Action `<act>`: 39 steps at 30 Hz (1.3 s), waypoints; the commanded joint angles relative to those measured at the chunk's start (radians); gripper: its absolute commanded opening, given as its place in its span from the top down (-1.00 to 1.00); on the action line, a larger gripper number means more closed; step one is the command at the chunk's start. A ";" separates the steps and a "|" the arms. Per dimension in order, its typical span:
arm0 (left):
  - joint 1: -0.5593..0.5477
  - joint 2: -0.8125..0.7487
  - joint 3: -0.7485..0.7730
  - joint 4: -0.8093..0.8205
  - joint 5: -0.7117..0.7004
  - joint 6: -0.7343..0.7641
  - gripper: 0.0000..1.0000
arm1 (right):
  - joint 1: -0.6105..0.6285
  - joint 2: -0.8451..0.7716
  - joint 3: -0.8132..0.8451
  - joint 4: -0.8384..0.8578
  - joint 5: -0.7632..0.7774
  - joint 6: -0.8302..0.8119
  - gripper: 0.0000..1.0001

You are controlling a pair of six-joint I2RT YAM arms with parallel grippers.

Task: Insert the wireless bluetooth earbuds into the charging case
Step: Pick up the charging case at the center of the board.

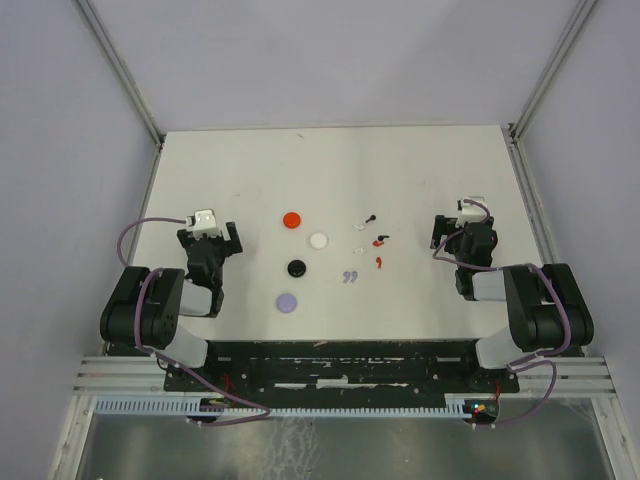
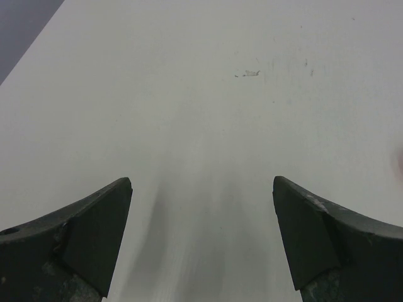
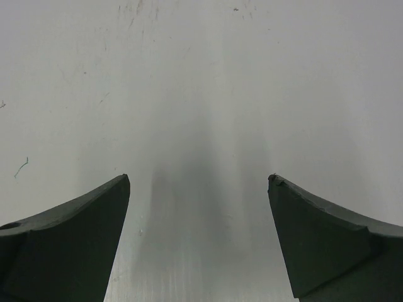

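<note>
Lighting diffuse, from overhead; white table uniformly bright. Wrist views: soft-edged grey shadows lie between the fingers. Top view sharp, small items barely resolved.

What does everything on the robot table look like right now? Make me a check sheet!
Surface: white table, a few small scuffs.
Job's things: tiny earbuds in black, white, red and lavender, lying loose right of centre; four round discs, red, white, black and lavender, just to their left.
Clutter: nothing seen.
Grippers: left gripper and right gripper both open, holding nothing, well apart from the earbuds.
Cables: purple cables loop beside each arm.
Surroundings: plain grey walls, metal frame posts.
</note>
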 commanded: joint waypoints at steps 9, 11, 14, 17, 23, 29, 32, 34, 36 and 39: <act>0.004 -0.004 0.020 0.053 0.010 0.008 -0.98 | -0.004 0.003 0.029 0.039 -0.011 -0.004 -0.98; 0.004 -0.004 0.019 0.052 0.011 0.008 -0.98 | -0.004 0.003 0.029 0.039 -0.011 -0.005 -0.98; 0.004 -0.002 0.020 0.052 0.010 0.008 -0.98 | -0.004 0.002 0.029 0.037 -0.010 -0.005 -0.98; 0.004 -0.002 0.020 0.052 0.009 0.008 -0.98 | -0.004 0.003 0.029 0.038 -0.008 -0.001 -0.98; -0.006 -0.095 0.084 -0.115 -0.013 0.014 -0.98 | 0.009 -0.183 0.150 -0.309 0.095 0.039 -0.98; -0.041 -0.303 0.207 -0.405 0.070 -0.057 -0.98 | 0.014 -0.349 0.406 -0.714 -0.020 0.189 -0.99; -0.043 -0.402 0.227 -0.455 0.165 -0.234 -0.98 | 0.014 -0.379 0.565 -0.913 -0.206 0.239 -0.99; -0.042 -0.438 0.234 -0.456 0.181 -0.391 -0.98 | 0.015 -0.400 0.595 -0.903 -0.380 0.240 -0.99; -0.041 -0.446 0.257 -0.478 0.224 -0.511 -0.98 | 0.014 -0.409 0.586 -0.859 -0.445 0.315 -0.99; -0.041 -0.421 0.305 -0.488 0.372 -0.533 -0.98 | 0.014 -0.393 0.571 -0.780 -0.576 0.364 -0.99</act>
